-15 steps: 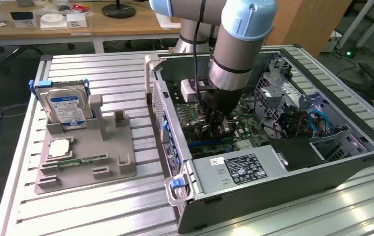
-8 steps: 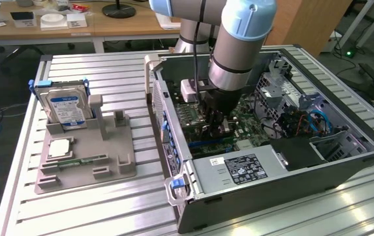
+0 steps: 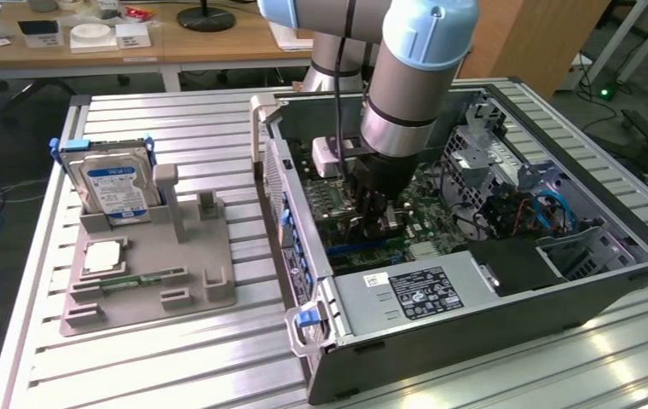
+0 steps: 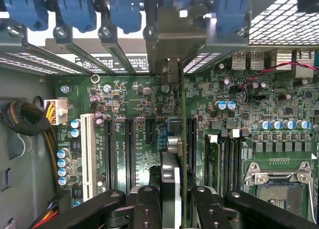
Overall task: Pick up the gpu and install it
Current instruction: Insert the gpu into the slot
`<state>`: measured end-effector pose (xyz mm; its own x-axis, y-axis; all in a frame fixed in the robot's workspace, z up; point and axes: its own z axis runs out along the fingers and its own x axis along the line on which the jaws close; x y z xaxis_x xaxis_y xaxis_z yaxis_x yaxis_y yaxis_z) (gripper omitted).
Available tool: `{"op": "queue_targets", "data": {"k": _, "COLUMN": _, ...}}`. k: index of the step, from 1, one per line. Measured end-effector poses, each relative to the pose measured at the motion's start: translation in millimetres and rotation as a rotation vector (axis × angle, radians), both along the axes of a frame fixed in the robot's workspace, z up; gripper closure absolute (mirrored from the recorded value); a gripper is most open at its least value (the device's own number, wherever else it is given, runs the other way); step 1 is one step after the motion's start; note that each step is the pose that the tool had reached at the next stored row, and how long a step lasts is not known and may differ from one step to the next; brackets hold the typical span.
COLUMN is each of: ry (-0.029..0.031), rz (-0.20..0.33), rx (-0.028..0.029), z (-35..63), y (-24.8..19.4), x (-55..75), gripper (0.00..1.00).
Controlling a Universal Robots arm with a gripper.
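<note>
Pincer [image 4: 172, 209]: clenched on the gpu [image 4: 182, 154], held edge-on between its fingers [image 4: 145, 209], standing upright over the motherboard [image 4: 124, 114] inside the computer case [image 3: 597, 294]. Beyond the card: blue slot latches [image 4: 77, 10]. Beside the pincer: power supply [image 3: 415, 294] with a printed label, text unreadable. Well apart: hard drive [image 3: 116, 187], blue-white label.
</note>
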<state>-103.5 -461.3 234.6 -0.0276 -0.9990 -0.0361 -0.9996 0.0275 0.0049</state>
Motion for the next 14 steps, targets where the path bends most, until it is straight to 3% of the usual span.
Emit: {"op": "queue_targets", "data": {"k": 14, "ry": 0.0001, "rz": -0.008, "rx": -0.0003, "z": -0.6, "y": -0.6, "x": 0.0, "gripper": 0.72}}
